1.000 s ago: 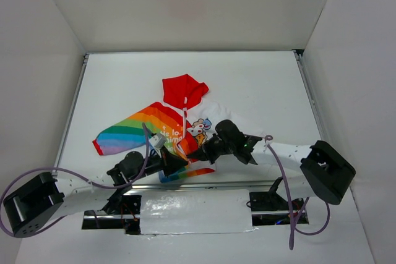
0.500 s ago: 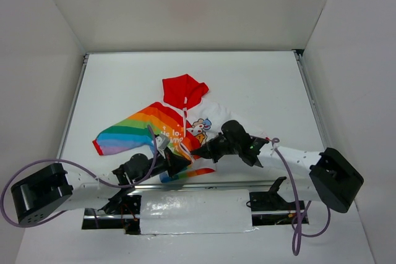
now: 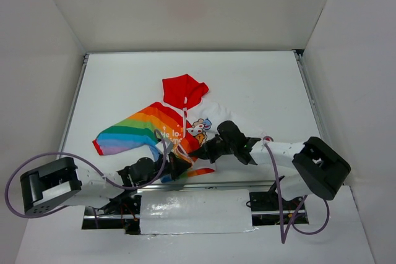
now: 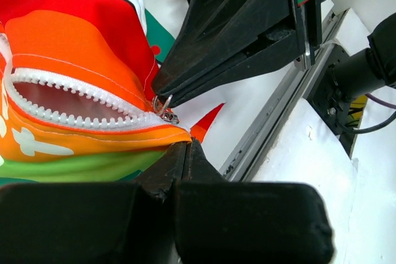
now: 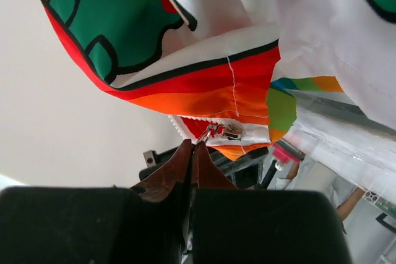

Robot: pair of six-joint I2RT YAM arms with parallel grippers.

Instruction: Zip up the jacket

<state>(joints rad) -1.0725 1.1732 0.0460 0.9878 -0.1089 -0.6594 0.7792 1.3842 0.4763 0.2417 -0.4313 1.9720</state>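
The jacket [image 3: 167,129] lies flat mid-table, its red hood [image 3: 184,91] at the far end, the rainbow half [image 3: 136,131] on the left and the white cartoon half [image 3: 209,120] on the right. My left gripper [image 4: 189,143] is shut on the jacket's orange bottom hem, just below the zipper's foot. The white zipper teeth [image 4: 68,100] gape open above it. My right gripper [image 5: 193,144] is shut on the small metal zipper pull [image 5: 215,130], which hangs from the slider [image 5: 232,132] at the bottom. Both grippers meet at the jacket's near edge [image 3: 189,157].
A metal rail [image 3: 204,185] runs along the table's near edge right behind both grippers. Purple cables [image 3: 279,196] loop off each arm. White walls close in the table on three sides.
The left arm has swung right and its gripper has moved down a little. The right arm's elbow swung out and back, its gripper staying at the zipper's foot. The hem has bunched slightly.
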